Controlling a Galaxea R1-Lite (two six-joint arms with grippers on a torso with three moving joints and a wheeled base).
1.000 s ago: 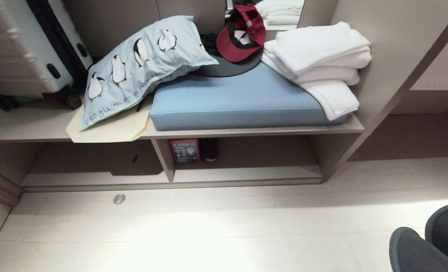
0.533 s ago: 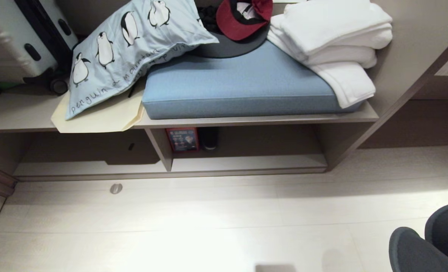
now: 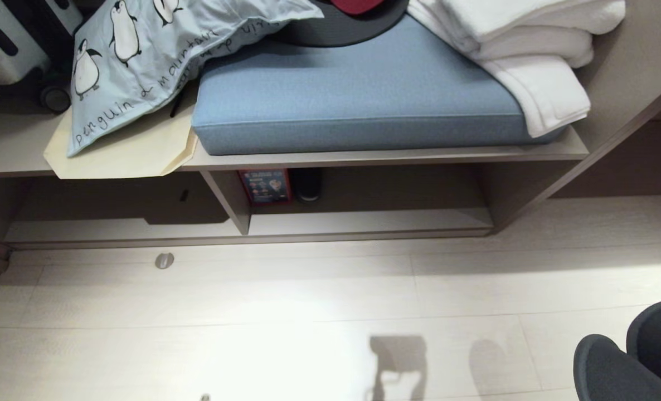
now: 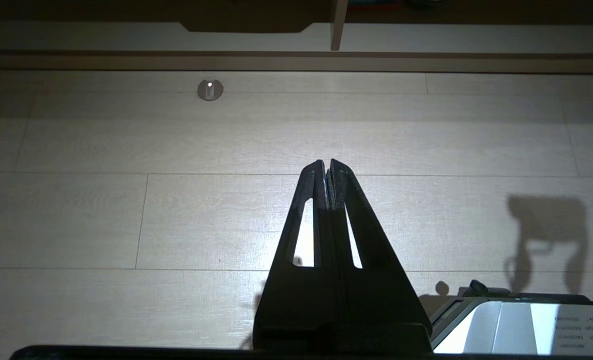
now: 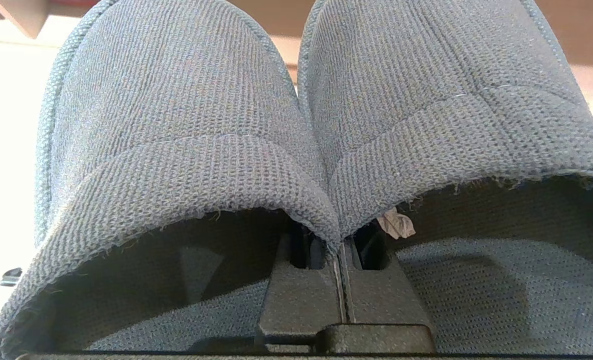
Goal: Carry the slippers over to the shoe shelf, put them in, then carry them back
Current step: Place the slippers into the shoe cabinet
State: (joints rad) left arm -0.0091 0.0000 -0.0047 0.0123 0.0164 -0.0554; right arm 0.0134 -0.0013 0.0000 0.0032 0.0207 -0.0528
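The slippers (image 3: 637, 356), dark and woven, hang side by side at the head view's lower right corner, above the pale floor. In the right wrist view my right gripper (image 5: 339, 250) is shut on the slippers (image 5: 176, 130), pinching the inner edges of the two toe bands together, one finger inside each slipper. The shoe shelf (image 3: 364, 221) is the low cubby under the bench, ahead and to the left of the slippers; its pale bottom board (image 4: 426, 37) also shows in the left wrist view. My left gripper (image 4: 326, 167) is shut and empty above the floor.
On the bench lie a blue cushion (image 3: 353, 94), a penguin pillow (image 3: 141, 44) and white towels (image 3: 536, 50). A red box (image 3: 265, 185) and a dark object (image 3: 307, 184) stand at the back of the cubby. A round metal stud (image 3: 164, 260) sits in the floor.
The whole head view has shifted: bench and shelf slid upward, more floor shows, and shadows of my arms now fall on it. The slippers keep their place in the picture.
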